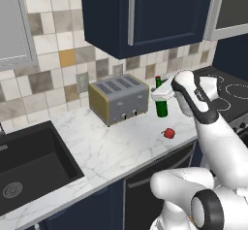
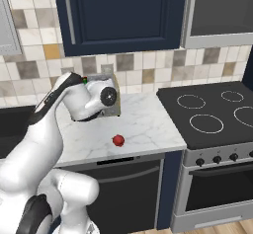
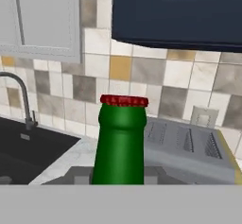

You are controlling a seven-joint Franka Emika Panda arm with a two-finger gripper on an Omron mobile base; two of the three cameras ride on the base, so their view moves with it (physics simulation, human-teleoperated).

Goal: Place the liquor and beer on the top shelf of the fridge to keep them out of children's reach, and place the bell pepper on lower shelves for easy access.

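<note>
The beer (image 1: 161, 105), a slim green bottle with a red cap, is held upright in the air, nearer me than the toaster. My gripper (image 1: 162, 94) is shut on its upper body. In the hand view the beer's neck and cap (image 3: 120, 138) rise straight up the middle between my gripper's (image 3: 120, 176) jaws. The bell pepper (image 1: 168, 133), small and red, lies on the marble counter near the front edge; the right base view shows the bell pepper (image 2: 118, 140) apart from the arm. The liquor and the fridge are out of view.
A silver toaster (image 1: 118, 98) stands against the tiled wall beyond the bottle. A black sink (image 1: 29, 166) with a faucet (image 3: 19, 95) lies further left. The stove (image 2: 217, 114) adjoins the counter on the right. Dark wall cabinets (image 1: 145, 15) hang overhead.
</note>
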